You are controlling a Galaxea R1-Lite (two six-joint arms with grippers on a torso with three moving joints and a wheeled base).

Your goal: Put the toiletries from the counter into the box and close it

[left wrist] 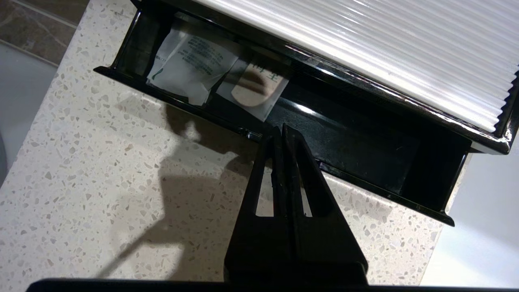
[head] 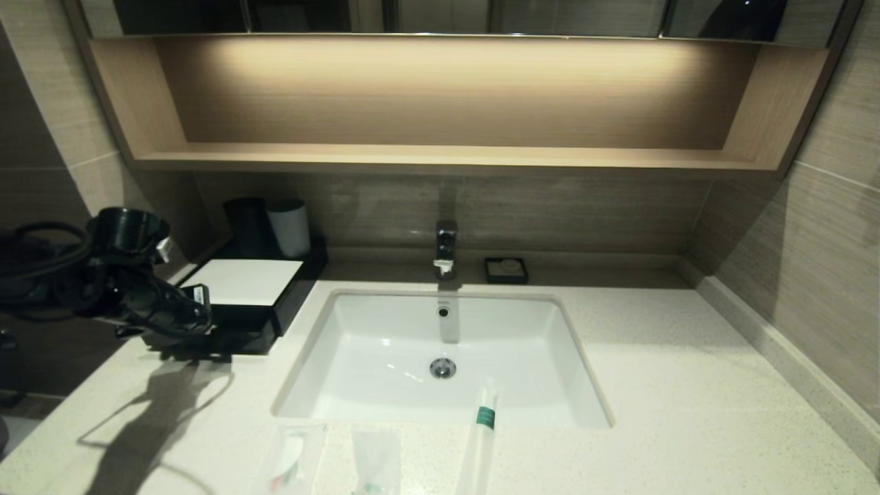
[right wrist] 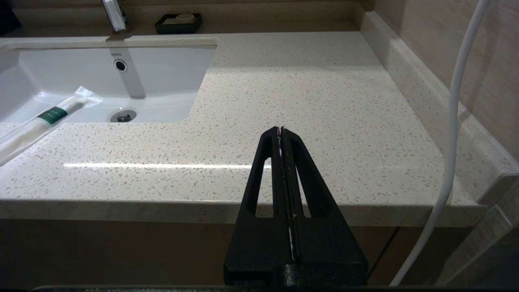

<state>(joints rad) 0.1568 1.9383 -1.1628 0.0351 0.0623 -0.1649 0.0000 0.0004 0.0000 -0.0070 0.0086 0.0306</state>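
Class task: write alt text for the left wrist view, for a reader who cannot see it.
The shut left gripper points at the front edge of the box's open black drawer, which holds two flat sachets. The box stands on the speckled counter.

Drawer mouth: the box [head: 242,289] has its drawer [left wrist: 365,170] pulled out; two sachets [left wrist: 190,65] fill one end, the other end is bare.
Left end effector [left wrist: 282,129]: fingers pressed together, tip at the drawer's front rim.
Behind the box: a grey cup [head: 289,227] and a dark one stand against the wall.
Right worktop [right wrist: 324,105]: wide bare stretch beside the sink [head: 385,344].
Right end effector [right wrist: 281,129]: fingers together, near the worktop's front edge.
Front edge: stick pack [head: 481,430] overhangs the sink rim; two wrapped items [head: 375,460] lie beside it.
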